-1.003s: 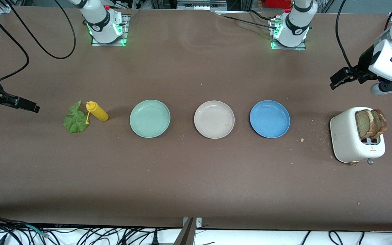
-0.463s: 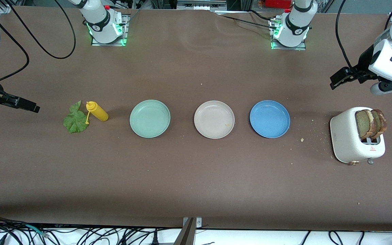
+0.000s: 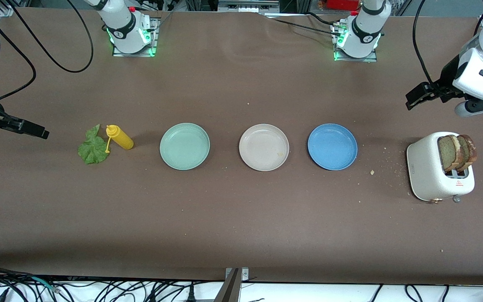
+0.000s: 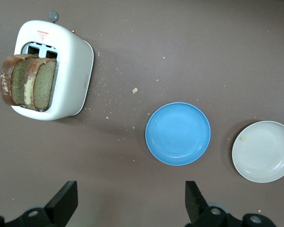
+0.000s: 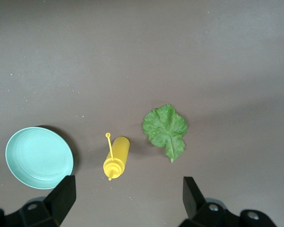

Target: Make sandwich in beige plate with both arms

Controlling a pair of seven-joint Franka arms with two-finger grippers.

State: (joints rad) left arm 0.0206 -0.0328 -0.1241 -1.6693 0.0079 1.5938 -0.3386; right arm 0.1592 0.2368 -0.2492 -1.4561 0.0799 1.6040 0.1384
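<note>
Three plates (image 3: 264, 147) line the crumb-strewn brown table (image 3: 241, 218).

**Three cameras, one long brown table**

The front view looks down from high across the table at the robots' bases along its top edge, wide and distant. The left wrist view looks straight down, closer, at the white toaster (image 4: 54, 71), also at centre right of the front view (image 3: 428, 167). The right wrist view looks straight down at the crinkled green lettuce leaf (image 5: 164, 128), also at centre left of the front view (image 3: 92, 147)
</note>
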